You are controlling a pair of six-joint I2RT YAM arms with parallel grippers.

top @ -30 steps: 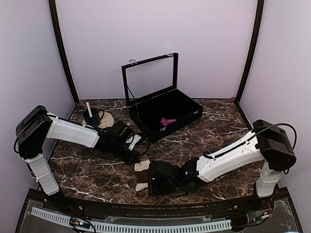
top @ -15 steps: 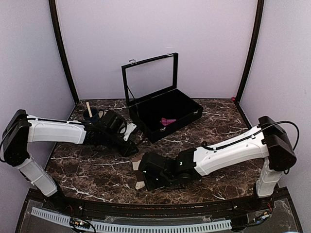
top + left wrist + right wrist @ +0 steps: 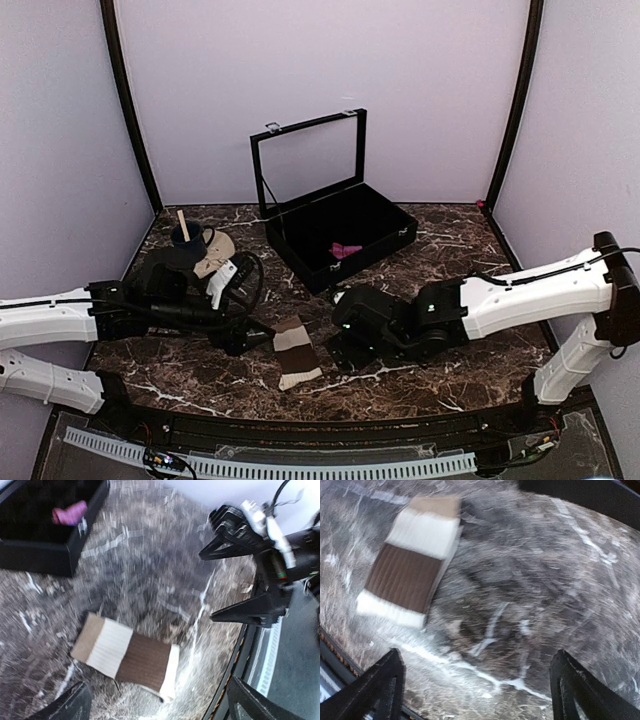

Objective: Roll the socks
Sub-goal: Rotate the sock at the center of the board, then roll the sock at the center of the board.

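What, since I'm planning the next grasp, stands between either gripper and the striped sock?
Nothing visible: the striped sock lies flat on the marble table between the open left gripper and open right gripper, touching neither.

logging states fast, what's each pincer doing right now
Left pincer: open, holding nothing.
Right pincer: open, holding nothing.
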